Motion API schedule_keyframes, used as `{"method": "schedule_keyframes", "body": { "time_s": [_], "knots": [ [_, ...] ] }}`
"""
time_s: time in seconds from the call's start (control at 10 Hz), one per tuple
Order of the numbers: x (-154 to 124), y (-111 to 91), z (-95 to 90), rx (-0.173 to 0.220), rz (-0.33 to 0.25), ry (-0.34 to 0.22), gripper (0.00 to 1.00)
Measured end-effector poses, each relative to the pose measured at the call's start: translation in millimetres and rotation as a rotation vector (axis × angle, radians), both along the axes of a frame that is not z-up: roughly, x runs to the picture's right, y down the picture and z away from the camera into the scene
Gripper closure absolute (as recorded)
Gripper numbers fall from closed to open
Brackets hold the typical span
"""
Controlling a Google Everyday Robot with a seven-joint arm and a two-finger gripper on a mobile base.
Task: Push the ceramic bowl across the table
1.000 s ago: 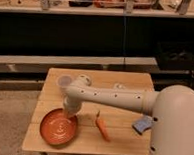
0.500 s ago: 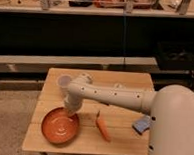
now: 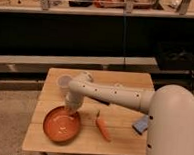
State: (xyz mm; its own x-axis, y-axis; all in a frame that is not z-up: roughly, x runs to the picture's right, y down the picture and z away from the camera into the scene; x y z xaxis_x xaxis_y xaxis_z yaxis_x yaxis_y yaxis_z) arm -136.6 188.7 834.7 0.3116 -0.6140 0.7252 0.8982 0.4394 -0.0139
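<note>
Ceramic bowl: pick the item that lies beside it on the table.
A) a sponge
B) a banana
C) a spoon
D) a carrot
D: a carrot lies on the table beside the ceramic bowl, with the claw at the bowl's far rim.

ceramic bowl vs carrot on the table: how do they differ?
The ceramic bowl is round, wide and hollow; the carrot is slim and tapered. The bowl is much the larger of the two. The claw is at the bowl's far rim; the carrot lies apart, untouched. Both are orange and rest on the wooden table.
</note>
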Motion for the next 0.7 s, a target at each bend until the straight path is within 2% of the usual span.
{"method": "schedule_keyframes", "body": {
  "time_s": [0.7],
  "knots": [
    [12.8, -8.2, 12.9, -0.028, 0.031, 0.015, 1.0]
  ]
}}
